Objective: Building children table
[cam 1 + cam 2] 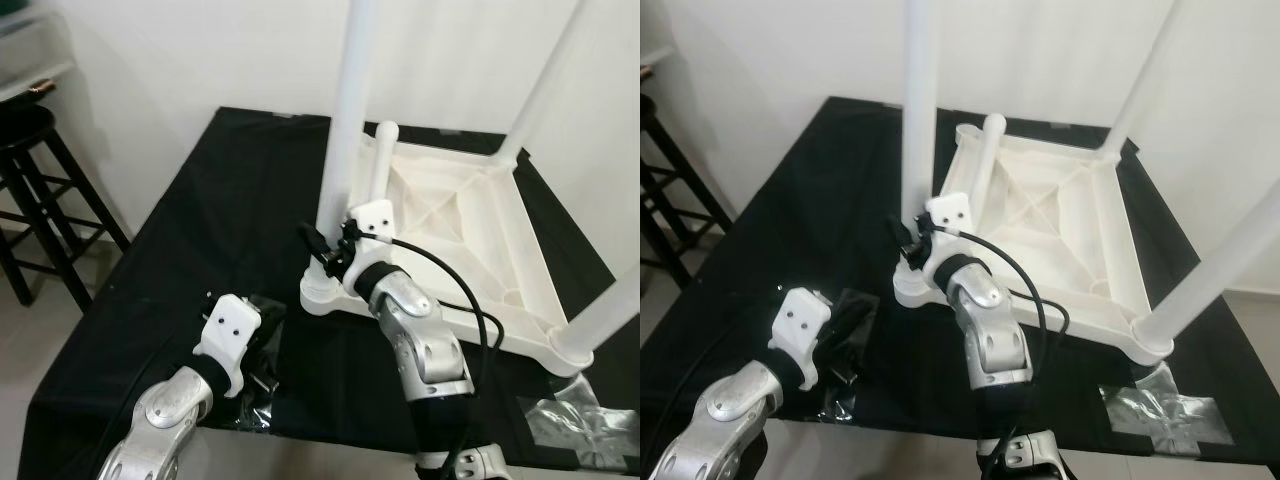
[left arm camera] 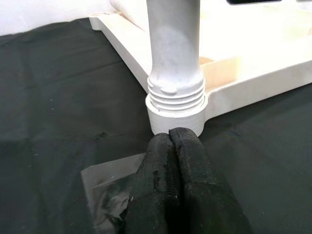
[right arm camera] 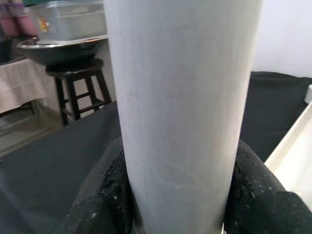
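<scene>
We saw a worktop (image 1: 170, 270) draped in black cloth, standing against a white wall. On it lay the white tabletop (image 1: 470, 230), turned underside up, its ribbed frame facing the ceiling; it sat toward the far right of the worktop. White legs (image 1: 345, 120) rose from its corners. Near the front edge, left of the tabletop, a crumpled piece of clear plastic film (image 1: 845, 335) lay on the cloth. At the front right corner we saw a patch of silver tape (image 1: 1155, 405) stuck flat to the cloth, just beside the tabletop's nearest corner.
</scene>
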Controlling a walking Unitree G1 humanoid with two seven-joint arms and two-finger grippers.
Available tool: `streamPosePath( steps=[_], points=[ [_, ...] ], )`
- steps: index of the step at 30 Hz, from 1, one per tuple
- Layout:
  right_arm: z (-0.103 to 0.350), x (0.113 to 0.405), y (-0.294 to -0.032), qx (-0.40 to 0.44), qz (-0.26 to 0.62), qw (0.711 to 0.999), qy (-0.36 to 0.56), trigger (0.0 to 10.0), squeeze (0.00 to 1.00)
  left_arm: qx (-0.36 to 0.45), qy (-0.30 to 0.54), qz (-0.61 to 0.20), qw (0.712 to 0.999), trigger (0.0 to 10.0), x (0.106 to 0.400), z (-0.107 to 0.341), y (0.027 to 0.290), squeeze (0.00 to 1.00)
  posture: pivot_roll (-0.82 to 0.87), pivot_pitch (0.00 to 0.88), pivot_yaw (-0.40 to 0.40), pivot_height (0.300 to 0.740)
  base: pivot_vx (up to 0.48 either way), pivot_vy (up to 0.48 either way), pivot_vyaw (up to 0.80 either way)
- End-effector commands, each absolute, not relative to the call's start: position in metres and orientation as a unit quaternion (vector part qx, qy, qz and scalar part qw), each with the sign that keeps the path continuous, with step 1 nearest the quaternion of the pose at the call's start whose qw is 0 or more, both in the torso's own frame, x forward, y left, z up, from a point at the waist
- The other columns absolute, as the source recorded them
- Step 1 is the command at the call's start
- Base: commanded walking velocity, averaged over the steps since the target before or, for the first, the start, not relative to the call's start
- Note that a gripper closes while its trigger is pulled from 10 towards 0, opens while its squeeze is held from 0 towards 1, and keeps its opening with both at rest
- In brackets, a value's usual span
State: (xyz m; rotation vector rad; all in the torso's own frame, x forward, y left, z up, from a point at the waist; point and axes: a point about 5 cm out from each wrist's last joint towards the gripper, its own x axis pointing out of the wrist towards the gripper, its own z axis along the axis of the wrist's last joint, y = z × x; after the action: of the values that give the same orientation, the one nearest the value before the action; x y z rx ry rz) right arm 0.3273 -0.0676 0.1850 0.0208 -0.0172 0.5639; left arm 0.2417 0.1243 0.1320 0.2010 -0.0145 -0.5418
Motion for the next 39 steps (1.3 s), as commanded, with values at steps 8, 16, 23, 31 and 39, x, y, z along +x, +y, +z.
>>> streamPosePath(
  steps=[8, 16, 23, 31, 39],
  points=[
    [0.210, 0.335, -0.062, -0.005, 0.529, 0.848, -0.038, 10.0, 1.00, 0.101, 0.005, -0.278, 0.955, 10.0, 0.242, 0.125, 0.123, 0.00, 0.07, 0.092, -0.046, 0.740, 0.000, 0.000, 0.00],
    [0.214, 0.348, -0.067, -0.040, 0.617, 0.786, -0.021, 10.0, 0.00, 0.102, 0.007, -0.277, 0.955, 10.0, 0.242, 0.124, 0.122, 0.00, 0.08, 0.082, -0.046, 0.740, 0.000, 0.000, 0.00],
    [0.213, 0.362, -0.072, -0.024, 0.614, 0.789, 0.006, 10.0, 0.00, 0.101, 0.009, -0.279, 0.955, 10.0, 0.241, 0.123, 0.121, 0.00, 0.09, 0.077, -0.043, 0.740, 0.000, 0.000, 0.00],
    [0.210, 0.363, -0.088, -0.002, 0.616, 0.787, -0.002, 0.0, 0.00, 0.099, 0.010, -0.281, 0.955, 10.0, 0.241, 0.123, 0.122, 0.00, 0.08, 0.087, -0.041, 0.740, 0.000, 0.000, 0.00],
    [0.192, 0.362, -0.107, -0.005, 0.433, 0.901, -0.012, 0.0, 0.00, 0.098, 0.009, -0.281, 0.955, 10.0, 0.240, 0.124, 0.123, 0.00, 0.06, 0.096, -0.049, 0.740, 0.000, 0.000, 0.00]
  ],
)
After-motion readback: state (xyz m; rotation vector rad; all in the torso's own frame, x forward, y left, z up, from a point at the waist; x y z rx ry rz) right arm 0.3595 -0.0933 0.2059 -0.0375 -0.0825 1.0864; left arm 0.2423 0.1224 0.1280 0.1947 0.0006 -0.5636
